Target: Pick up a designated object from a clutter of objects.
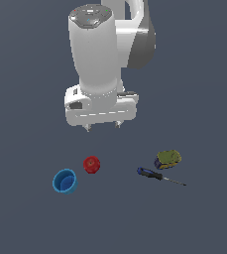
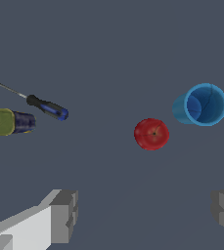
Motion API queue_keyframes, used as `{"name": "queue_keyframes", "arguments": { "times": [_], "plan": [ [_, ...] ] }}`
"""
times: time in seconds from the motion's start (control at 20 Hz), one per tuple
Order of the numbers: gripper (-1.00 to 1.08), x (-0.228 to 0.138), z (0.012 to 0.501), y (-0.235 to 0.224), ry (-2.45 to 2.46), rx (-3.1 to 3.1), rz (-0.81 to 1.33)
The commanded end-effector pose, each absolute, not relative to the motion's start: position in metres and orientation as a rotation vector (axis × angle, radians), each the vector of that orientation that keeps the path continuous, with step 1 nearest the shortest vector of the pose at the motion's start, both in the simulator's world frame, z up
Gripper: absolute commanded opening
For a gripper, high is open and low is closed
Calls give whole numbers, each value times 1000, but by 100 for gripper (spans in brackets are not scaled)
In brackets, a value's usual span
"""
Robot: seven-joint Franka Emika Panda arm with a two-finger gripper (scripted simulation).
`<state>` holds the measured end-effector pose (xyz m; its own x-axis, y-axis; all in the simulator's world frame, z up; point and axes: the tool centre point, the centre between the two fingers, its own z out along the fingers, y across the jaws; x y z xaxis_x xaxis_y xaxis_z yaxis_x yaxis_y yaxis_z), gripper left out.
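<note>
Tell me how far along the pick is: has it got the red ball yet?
Not yet. Done: nothing visible. The red ball lies untouched beside the blue cup. In hand: the gripper hangs above it, open and empty. Left: descend over the ball, close, lift.

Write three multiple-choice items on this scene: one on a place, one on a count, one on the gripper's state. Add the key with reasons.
1. In the exterior view, what lies just to the right of the blue cup?
A. the screwdriver
B. the red ball
C. the yellow-green item

2. How many loose items lie on the floor?
A. two
B. four
C. six

3. How is the gripper?
A. open, holding nothing
B. shut on the ball
C. shut on the cup

Key: B, the red ball sits beside the cup, apart from it. B, the cup, ball, screwdriver and yellow-green item make four. A, in the wrist view the fingers stand wide apart above the floor.
</note>
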<state>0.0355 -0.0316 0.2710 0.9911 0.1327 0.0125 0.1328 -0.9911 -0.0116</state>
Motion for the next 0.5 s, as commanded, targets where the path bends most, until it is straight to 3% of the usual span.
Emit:
{"name": "queue_keyframes", "arguments": {
  "times": [0.0, 0.45],
  "plan": [
    [100, 43, 252, -39, -286, -3118, -16],
    [100, 64, 178, -68, -587, -3082, -9]
  ]
}}
